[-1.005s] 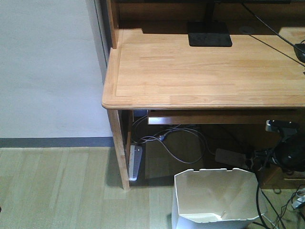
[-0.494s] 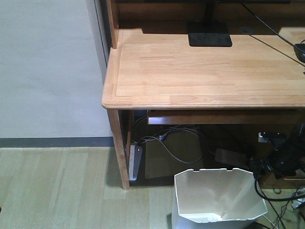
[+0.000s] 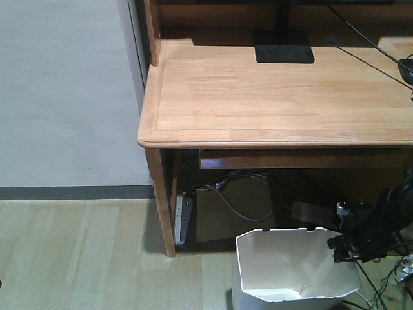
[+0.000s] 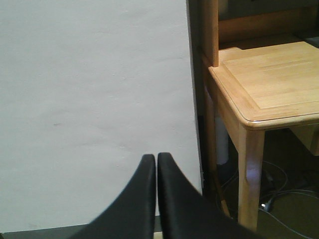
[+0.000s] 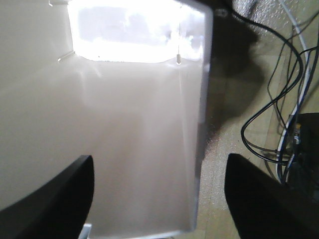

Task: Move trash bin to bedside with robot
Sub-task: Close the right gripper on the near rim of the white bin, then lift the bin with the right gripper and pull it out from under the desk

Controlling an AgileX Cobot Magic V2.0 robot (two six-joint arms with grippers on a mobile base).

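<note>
The right claw (image 5: 159, 159) has lowered astride the trash bin (image 3: 284, 265) wall.

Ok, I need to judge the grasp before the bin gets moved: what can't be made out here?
Bed: in no view.
Trash bin base: cut off by the front view's bottom edge.
Bin's inside: washed out by glare, right wrist view.
Right pincer: open astride the bin's side; contact too blurred to tell, though the front view shows its fingers at the bin's right rim.
Left pincer: shut; its view shows only room wall and desk corner.
</note>
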